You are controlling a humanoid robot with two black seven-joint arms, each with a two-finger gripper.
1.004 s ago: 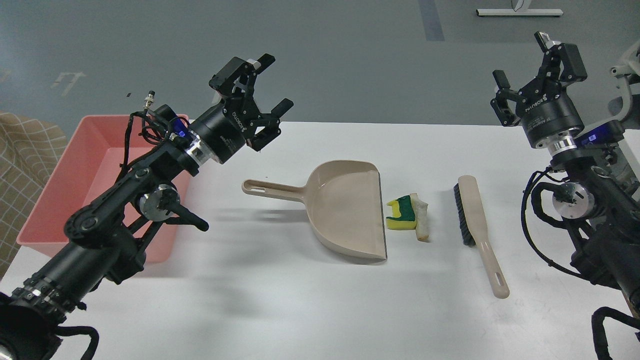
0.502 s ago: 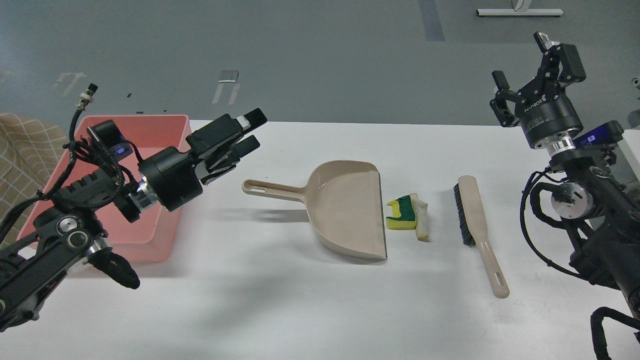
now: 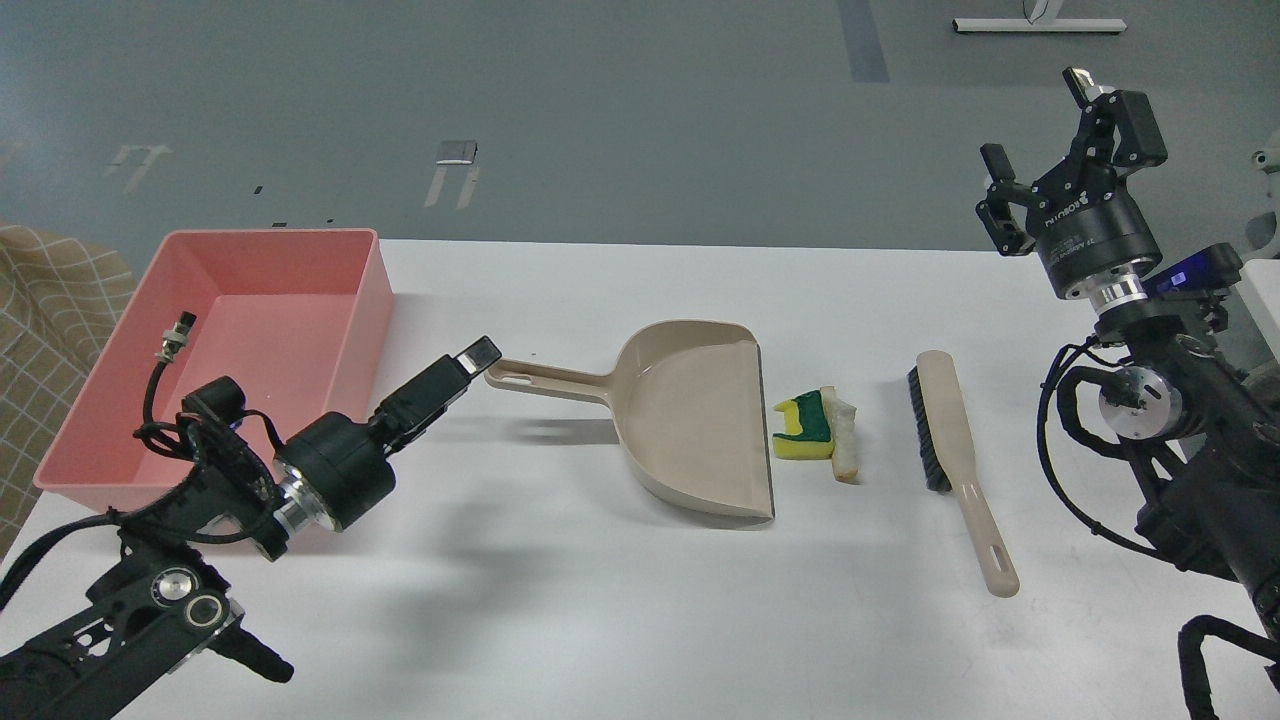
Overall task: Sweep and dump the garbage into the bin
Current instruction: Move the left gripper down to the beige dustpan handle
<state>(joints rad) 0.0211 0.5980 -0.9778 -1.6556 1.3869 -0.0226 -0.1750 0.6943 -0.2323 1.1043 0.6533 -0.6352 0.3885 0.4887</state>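
Observation:
The garbage lies mid-table: a yellow sponge piece with a green layer [image 3: 803, 428] and a pale cream scrap [image 3: 843, 440] touching its right side. Both sit just off the open lip of a beige dustpan [image 3: 690, 415]. The salmon-pink bin [image 3: 372, 300] stands at the table's left edge with nothing in it. My left gripper [image 3: 470, 362] is low over the table, pointing at the end of the dustpan's handle [image 3: 520, 378]. It shows side-on, so its fingers overlap. My right gripper [image 3: 1040, 128] is held high at the far right, open and empty.
A beige hand brush with black bristles [image 3: 950, 430] lies right of the garbage, its handle toward the front edge. A checked cloth [image 3: 40, 320] shows left of the bin. The table's far edge runs behind the bin and dustpan.
My left arm has swung down and back from high over the bin's right wall. Its gripper now sits low by the dustpan handle's end. The right arm has barely moved.

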